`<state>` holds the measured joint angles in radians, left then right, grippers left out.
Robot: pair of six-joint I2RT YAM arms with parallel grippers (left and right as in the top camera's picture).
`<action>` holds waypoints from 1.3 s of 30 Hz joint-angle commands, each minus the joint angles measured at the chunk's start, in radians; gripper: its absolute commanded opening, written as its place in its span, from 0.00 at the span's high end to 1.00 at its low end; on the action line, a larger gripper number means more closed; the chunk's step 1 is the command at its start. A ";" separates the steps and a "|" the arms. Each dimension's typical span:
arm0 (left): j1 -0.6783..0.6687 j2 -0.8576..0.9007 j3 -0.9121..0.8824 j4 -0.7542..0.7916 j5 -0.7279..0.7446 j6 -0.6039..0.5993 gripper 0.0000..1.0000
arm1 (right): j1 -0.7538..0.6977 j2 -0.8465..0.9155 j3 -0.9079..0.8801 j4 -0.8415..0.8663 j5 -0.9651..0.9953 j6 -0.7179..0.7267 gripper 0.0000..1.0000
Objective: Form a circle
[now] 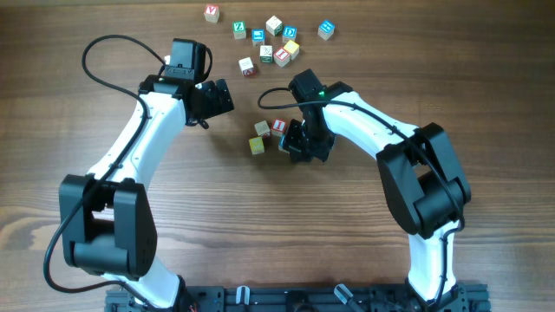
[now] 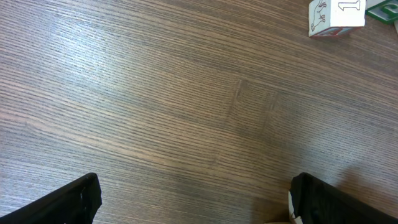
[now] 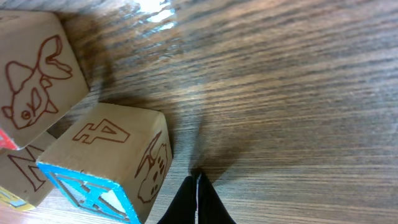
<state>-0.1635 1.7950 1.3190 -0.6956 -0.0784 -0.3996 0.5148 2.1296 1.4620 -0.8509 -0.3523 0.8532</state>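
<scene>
The circle of small letter cubes sits mid-way across the desk, partly under the right arm. The right jaws (pressed together, empty) rest just beside it. The left jaws hang wide apart nearby; loose cubes lie beyond.

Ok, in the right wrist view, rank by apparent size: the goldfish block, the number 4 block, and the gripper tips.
1-2. number 4 block and goldfish block: look alike; the fish one is cropped, so unranked.
3. right gripper, only its shut tips showing.
</scene>
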 commanded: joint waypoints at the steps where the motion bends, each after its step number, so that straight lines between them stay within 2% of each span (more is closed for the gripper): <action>1: -0.002 -0.013 0.010 0.000 -0.010 0.002 0.00 | 0.006 -0.002 -0.011 -0.005 -0.016 0.042 0.96; 15: -0.002 -0.013 0.010 0.000 -0.010 0.002 0.00 | 0.016 -0.002 -0.011 0.051 -0.048 0.093 0.96; 22: -0.002 -0.013 0.010 0.000 -0.010 0.002 0.00 | 0.016 -0.002 -0.011 -0.001 0.008 0.083 0.96; 28: -0.002 -0.013 0.010 0.000 -0.010 0.002 0.00 | 0.008 -0.011 0.009 -0.039 -0.048 -0.086 0.96; 33: -0.002 -0.013 0.010 0.000 -0.010 0.002 0.00 | 0.006 -0.140 0.084 -0.078 -0.084 -0.245 0.96; 39: -0.002 -0.013 0.010 0.000 -0.010 0.002 0.00 | 0.028 -0.215 0.084 -0.030 -0.074 -0.304 0.96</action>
<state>-0.1635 1.7950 1.3190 -0.6956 -0.0784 -0.3996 0.5365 1.9293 1.5326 -0.8921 -0.4263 0.6048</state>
